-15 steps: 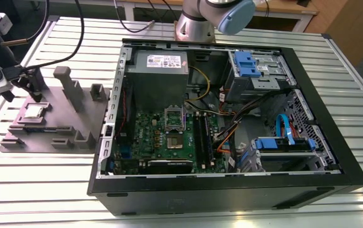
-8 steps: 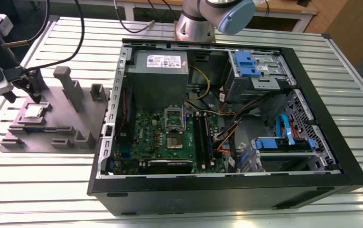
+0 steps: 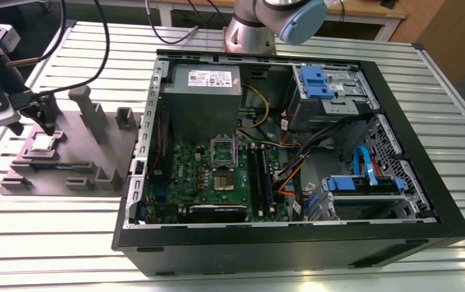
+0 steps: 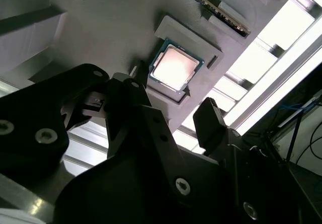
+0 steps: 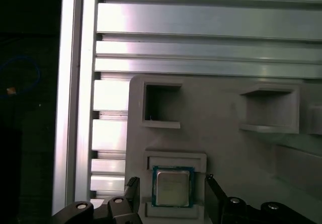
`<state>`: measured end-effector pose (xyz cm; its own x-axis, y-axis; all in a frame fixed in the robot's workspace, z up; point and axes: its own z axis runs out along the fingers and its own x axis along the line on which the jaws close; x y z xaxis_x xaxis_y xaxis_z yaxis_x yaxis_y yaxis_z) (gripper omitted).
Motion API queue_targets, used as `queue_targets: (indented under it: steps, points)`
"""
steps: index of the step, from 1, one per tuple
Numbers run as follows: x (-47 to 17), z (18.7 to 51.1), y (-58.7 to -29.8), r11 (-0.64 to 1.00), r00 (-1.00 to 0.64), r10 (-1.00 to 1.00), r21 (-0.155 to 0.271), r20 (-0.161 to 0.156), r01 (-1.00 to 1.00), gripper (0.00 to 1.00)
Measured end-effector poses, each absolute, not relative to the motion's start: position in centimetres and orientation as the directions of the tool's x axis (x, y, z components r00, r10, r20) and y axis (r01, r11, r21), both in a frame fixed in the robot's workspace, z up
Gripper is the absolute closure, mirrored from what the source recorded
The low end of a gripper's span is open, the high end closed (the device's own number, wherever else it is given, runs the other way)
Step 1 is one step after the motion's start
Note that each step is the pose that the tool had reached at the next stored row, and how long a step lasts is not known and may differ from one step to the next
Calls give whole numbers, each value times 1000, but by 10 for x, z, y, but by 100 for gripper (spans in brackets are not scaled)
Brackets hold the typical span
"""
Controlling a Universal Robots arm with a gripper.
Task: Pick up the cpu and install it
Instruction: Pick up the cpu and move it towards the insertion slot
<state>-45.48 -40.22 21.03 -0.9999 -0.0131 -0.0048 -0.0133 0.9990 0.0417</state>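
Note:
The cpu (image 3: 42,143), a small silvery square chip, lies flat in a shallow recess of the grey block (image 3: 86,155) at the exterior view's left. My gripper (image 3: 42,123) hangs just above it, open, with nothing held. In both wrist views the cpu (image 4: 173,68) (image 5: 172,186) sits between the two dark fingers (image 4: 209,116) (image 5: 212,191), one on each side, with gaps to its edges. The green board (image 3: 208,176) with its metal socket frame (image 3: 222,159) lies inside the open computer case (image 3: 297,234).
The grey block carries upright posts (image 3: 86,112) and several empty pockets (image 5: 161,103) near the gripper. It rests on a ribbed metal table (image 3: 54,243). Cables, a power supply (image 3: 203,91) and blue drive brackets (image 3: 317,82) crowd the case.

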Motion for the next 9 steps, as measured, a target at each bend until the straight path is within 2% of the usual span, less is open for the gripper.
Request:
queue_targets:
  steps: [9]
  points:
    - [-455, 202, -408, 999, -1000, -24, 42, -5, -24, 38]
